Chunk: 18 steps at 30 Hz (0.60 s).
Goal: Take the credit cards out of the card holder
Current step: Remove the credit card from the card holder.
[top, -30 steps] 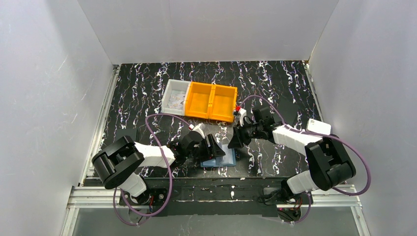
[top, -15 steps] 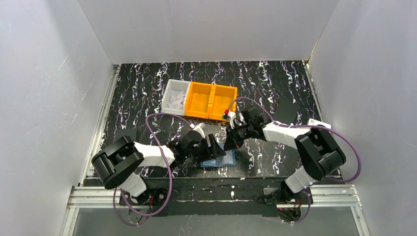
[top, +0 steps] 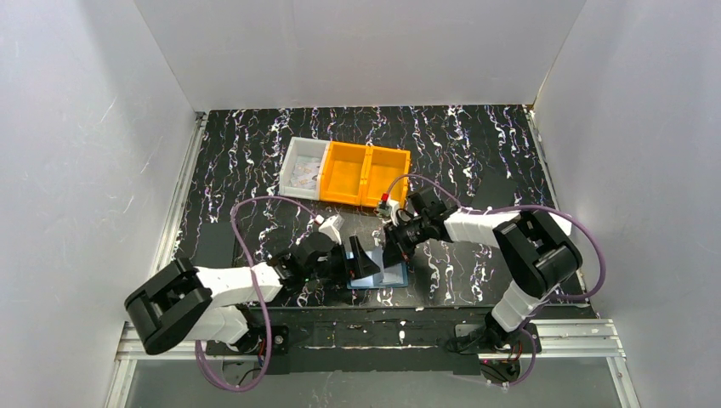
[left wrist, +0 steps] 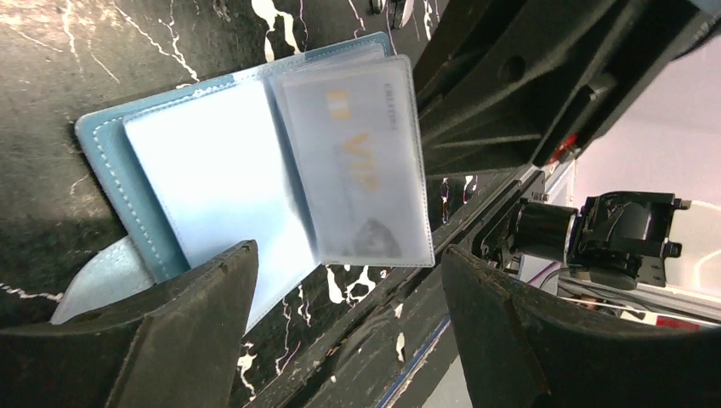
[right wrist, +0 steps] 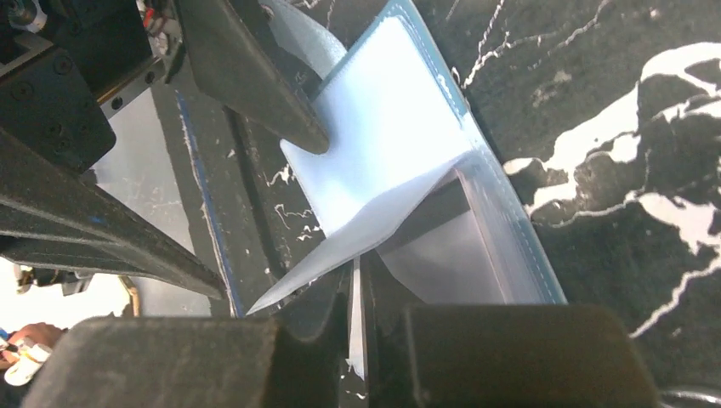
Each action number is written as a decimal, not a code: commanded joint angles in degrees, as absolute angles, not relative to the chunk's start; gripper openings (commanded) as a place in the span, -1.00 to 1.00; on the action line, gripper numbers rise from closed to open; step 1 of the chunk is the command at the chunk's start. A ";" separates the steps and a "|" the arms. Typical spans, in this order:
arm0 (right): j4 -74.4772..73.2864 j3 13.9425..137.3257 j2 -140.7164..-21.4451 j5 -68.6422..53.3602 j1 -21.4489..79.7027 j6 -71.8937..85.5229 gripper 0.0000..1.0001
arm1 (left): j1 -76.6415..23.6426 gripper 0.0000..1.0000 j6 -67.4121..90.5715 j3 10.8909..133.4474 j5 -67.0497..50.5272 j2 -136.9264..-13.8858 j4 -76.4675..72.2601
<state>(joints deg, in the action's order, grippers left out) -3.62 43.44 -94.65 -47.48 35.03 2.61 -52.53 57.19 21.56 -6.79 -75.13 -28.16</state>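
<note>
The card holder lies open near the table's front edge, blue outside and light blue inside. One clear pocket leaf is lifted off it, and a pale credit card with gold "VIP" lettering sits inside the leaf. My right gripper is shut on the edge of that leaf and holds it up; it also shows in the top view. My left gripper is open over the holder's near side, with one finger resting on the open light-blue page. It shows in the top view too.
Two joined orange bins and a white bin with small items stand behind the holder. The table's black front rail runs just below it. White walls close in the left, right and back.
My right gripper has moved left and down to the holder and closed on the pocket leaf. My left arm has swung lower and to the left, its gripper staying at the holder.
</note>
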 commanded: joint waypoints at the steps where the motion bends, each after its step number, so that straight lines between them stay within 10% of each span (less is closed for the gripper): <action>1: 1.31 47.64 -96.90 -53.72 35.30 6.40 -0.69 | -51.95 0.54 53.38 19.13 -3.84 -69.08 -24.60; 18: -12.92 52.20 -99.23 -49.15 37.52 -9.40 -0.40 | -50.29 0.10 51.72 18.31 0.04 -60.16 -16.18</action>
